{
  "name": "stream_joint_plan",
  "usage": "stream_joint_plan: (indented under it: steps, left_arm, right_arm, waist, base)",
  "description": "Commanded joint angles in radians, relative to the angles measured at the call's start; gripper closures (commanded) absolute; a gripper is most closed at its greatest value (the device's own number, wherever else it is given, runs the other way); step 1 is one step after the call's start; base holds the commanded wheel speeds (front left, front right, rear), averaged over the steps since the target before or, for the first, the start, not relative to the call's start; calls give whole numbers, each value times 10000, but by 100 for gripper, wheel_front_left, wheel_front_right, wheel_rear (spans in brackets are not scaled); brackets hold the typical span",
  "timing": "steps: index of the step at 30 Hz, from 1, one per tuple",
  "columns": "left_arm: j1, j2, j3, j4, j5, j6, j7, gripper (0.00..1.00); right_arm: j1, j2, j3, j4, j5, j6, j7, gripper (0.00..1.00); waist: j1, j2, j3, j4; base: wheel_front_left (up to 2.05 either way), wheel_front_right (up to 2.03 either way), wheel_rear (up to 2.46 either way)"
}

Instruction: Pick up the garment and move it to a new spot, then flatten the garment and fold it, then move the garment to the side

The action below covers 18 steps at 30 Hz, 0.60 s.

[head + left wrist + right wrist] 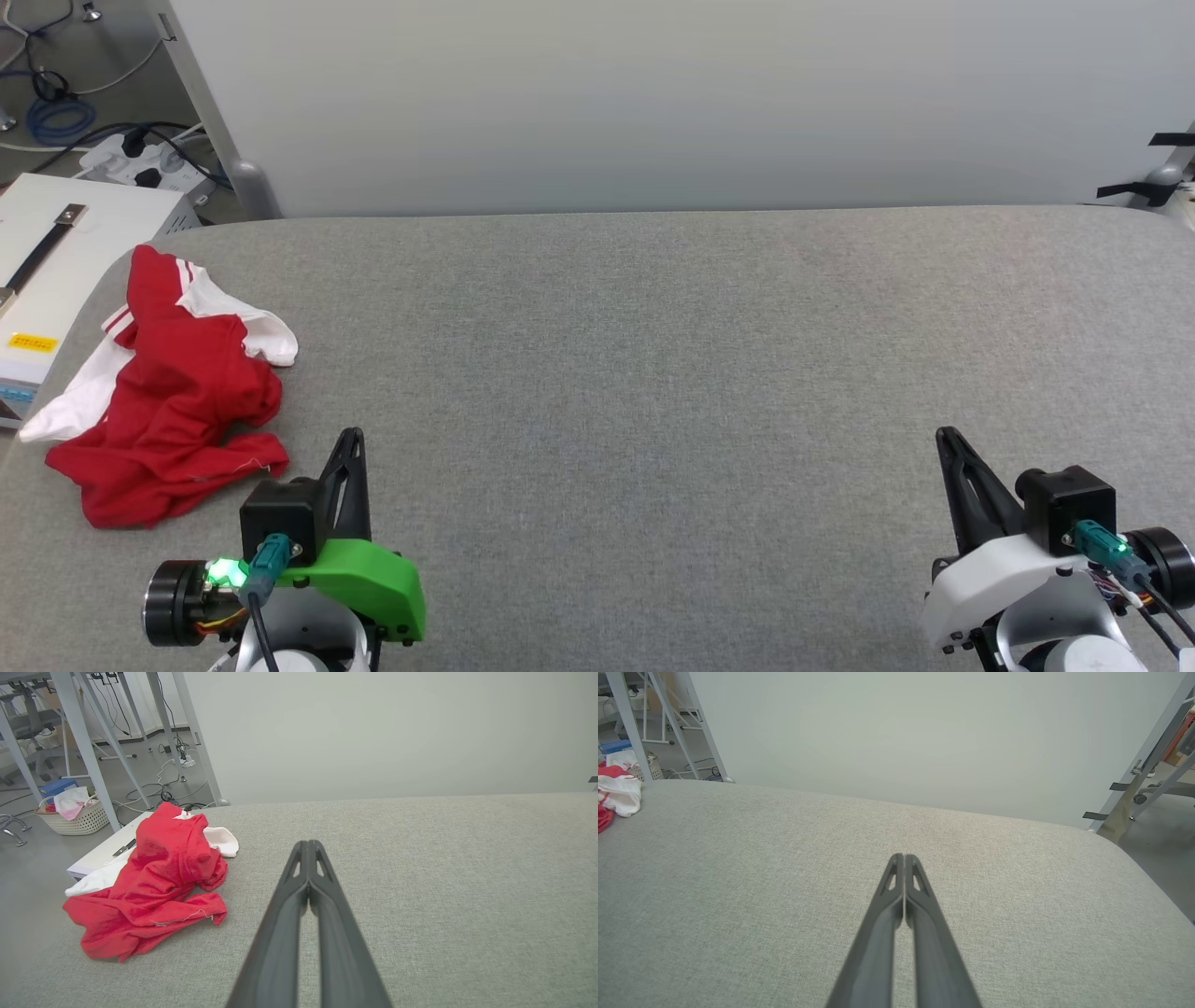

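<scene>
Both grippers pinched closed and empty — the left gripper (351, 439) should open wide over the crumpled garment's (177, 392) thick middle.

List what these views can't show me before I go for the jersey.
- Jersey, head view: bunched in a heap; its own folds hide the collar, the hem and any print.
- Jersey, right wrist view: cut off by the left edge.
- White box, head view: cut by the left edge; its yellow label is too small to read.
- Laundry basket, left wrist view: contents too small to tell, partly behind a frame leg.
</scene>
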Motion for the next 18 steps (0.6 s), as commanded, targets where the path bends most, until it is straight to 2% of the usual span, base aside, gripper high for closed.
stream_joint_plan:
  steps: [1, 18]
  left_arm:
    - [-126, -43, 1, 16, 101, -39, -7, 100]
    - [-126, -43, 1, 16, 101, -39, -7, 100]
  right_arm:
    - [-161, -6, 7, 24, -97, -6, 28, 100]
    - [-161, -6, 7, 24, -97, -6, 28, 100]
  waist:
    - [0, -1, 0, 0]
    - [0, -1, 0, 0]
  base:
    - [0, 0, 0]
    - [0, 0, 0]
